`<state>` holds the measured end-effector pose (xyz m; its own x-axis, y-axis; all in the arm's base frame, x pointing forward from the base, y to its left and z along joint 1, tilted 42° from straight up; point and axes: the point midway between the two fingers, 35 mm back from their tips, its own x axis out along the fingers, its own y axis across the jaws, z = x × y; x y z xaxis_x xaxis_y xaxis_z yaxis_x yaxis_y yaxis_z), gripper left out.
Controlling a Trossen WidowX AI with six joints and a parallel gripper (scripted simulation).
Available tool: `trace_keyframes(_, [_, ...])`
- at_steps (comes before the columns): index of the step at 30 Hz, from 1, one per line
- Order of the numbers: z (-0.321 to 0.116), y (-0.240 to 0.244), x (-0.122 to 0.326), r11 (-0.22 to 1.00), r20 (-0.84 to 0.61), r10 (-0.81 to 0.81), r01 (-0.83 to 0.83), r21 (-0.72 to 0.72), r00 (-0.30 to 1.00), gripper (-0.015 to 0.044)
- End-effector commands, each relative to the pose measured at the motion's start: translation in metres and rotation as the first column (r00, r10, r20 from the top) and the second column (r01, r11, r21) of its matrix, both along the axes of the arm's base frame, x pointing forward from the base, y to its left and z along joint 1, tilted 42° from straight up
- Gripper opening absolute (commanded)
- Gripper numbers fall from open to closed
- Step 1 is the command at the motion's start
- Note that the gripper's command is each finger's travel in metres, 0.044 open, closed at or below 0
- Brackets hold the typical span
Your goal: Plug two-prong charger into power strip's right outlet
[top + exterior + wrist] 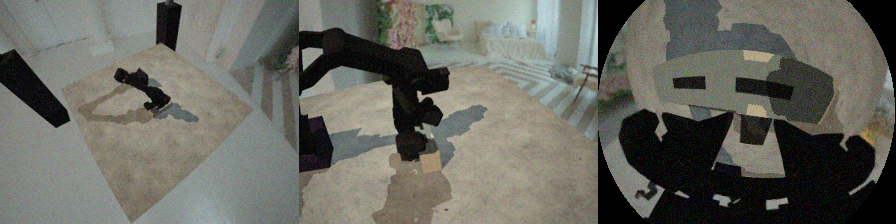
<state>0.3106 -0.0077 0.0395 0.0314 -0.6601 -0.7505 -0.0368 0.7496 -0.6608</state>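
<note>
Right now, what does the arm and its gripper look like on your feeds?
The arm is matte black throughout, built from blocky, angular links with no markings or loose cables that I can make out. It rises from a dark purple-black base. The gripper is equally black and chunky; in the wrist view its fingers show as broad dark wedges. The pictures are too blurred for finer detail.

surface: mottled beige table top (171, 162) | on it: power strip (705, 84); arm base (313, 142)

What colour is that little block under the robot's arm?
Light tan, best seen in the exterior view: the block beside the black fingers.
</note>
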Motion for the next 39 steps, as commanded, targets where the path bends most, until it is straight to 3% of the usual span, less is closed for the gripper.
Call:
trace_keyframes(1, [0.0, 0.0, 0.0, 1.0, 0.002, 0.0, 0.0, 0.0, 1.0, 0.0394])
trace_keyframes(3, [0.0, 0.0, 0.0, 1.0, 0.002, 0.0, 0.0, 0.0, 1.0, 0.044])
trace_keyframes(39, [-0.001, -0.001, -0.012, 1.0, 0.018, 0.001, -0.001, 0.0, 1.0, 0.044])
